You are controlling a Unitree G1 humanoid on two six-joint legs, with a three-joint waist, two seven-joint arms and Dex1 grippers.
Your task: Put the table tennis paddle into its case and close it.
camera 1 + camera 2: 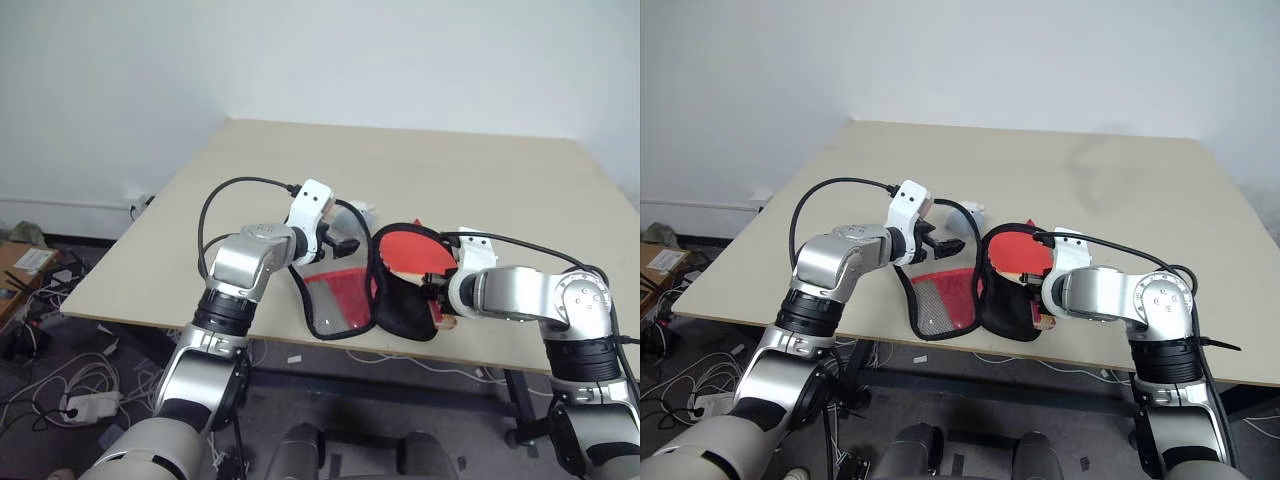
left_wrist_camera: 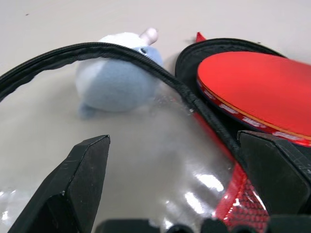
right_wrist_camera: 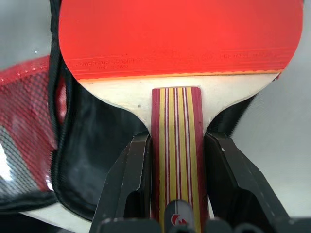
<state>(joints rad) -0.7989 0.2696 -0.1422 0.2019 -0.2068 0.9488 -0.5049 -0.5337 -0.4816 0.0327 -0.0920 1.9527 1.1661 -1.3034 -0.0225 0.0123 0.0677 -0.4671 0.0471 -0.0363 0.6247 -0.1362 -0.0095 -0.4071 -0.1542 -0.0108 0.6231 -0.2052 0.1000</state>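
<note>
R gripper (image 3: 177, 170) clamped the paddle (image 3: 180, 39) by its handle, blade over the case (image 1: 405, 305)'s black half, likely to seat it. L gripper (image 2: 180, 184), jaws wide w/ nothing held, hovered over case's clear flap (image 1: 335, 300), prob to steady it.

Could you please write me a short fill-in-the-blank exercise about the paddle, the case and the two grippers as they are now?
1. The right gripper is shut on the striped wooden ____ of the red-faced table tennis paddle.
2. The left gripper hovers with its black fingers ____ over the clear panel of the red zip case.
3. The case lies ____ on the beige table.
4. Beyond the case sits a small grey-blue and white ____ toy.

Missing words: handle; open; open; plush
</note>
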